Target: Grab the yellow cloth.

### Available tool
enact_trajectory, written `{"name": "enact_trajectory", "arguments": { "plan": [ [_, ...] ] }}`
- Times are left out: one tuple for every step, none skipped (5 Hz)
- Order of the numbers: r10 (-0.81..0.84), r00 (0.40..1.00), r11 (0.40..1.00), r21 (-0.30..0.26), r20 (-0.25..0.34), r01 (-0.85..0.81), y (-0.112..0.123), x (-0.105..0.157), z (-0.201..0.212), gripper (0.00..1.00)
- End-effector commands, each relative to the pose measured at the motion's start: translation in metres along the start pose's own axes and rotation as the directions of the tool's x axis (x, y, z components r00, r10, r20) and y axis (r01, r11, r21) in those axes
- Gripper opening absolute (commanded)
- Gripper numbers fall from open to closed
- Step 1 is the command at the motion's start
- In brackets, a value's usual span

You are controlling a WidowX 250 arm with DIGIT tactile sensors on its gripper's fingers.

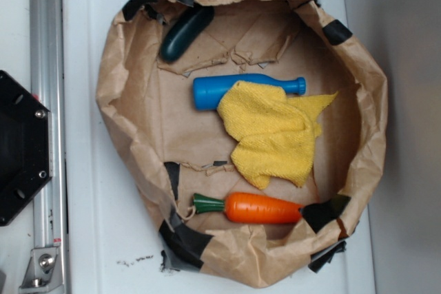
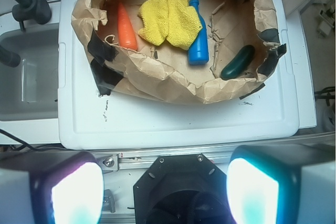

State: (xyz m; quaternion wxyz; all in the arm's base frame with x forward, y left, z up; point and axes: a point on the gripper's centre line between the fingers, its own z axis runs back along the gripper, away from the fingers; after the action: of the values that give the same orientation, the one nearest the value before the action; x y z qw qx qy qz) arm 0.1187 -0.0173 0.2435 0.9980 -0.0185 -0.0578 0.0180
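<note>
The yellow cloth (image 1: 274, 131) (image 2: 169, 19) lies crumpled on the floor of a torn brown paper bag (image 1: 124, 101) (image 2: 173, 85) whose walls are rolled down into a low ring and patched with strips of black tape (image 1: 186, 237). One edge of the cloth drapes over the middle of a blue plastic bottle (image 1: 213, 91) (image 2: 198, 38) that lies on its side, so the two touch and part of the bottle is hidden. On the cloth's other side, close by but apart from it, lies an orange toy carrot (image 1: 262, 207) (image 2: 126, 26) with a green stem end. Beyond the bottle, near the bag's wall, rests a dark green vegetable-shaped toy (image 1: 185, 32) (image 2: 238, 62). The bag stands on a white tabletop (image 1: 103, 239) (image 2: 173, 121), with a metal rail (image 1: 47, 101) running along one edge. The gripper (image 2: 165, 192) hangs well clear of the bag in the wrist view, its two fingers (image 2: 77, 191) spread wide apart with nothing between them, touching neither the cloth nor anything else
</note>
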Motion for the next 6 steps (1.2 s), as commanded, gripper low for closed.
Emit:
{"name": "enact_trajectory", "arguments": {
  "plan": [
    [0.0,1.0,1.0,0.0,0.0,0.0,0.0,0.0,0.0,1.0],
    [-0.119,0.985,0.992,0.047,0.123,0.114,0.012,0.048,-0.028,1.0],
    [-0.194,0.967,0.973,0.156,0.162,0.169,0.016,0.096,-0.061,1.0],
    [-0.29,0.953,0.945,0.183,0.085,0.271,0.017,0.139,-0.112,1.0],
    [-0.331,0.944,0.927,0.183,-0.006,0.326,0.022,0.174,-0.162,1.0],
    [-0.361,0.932,0.925,0.118,-0.027,0.362,0.015,0.182,-0.192,1.0]
  ]
}}
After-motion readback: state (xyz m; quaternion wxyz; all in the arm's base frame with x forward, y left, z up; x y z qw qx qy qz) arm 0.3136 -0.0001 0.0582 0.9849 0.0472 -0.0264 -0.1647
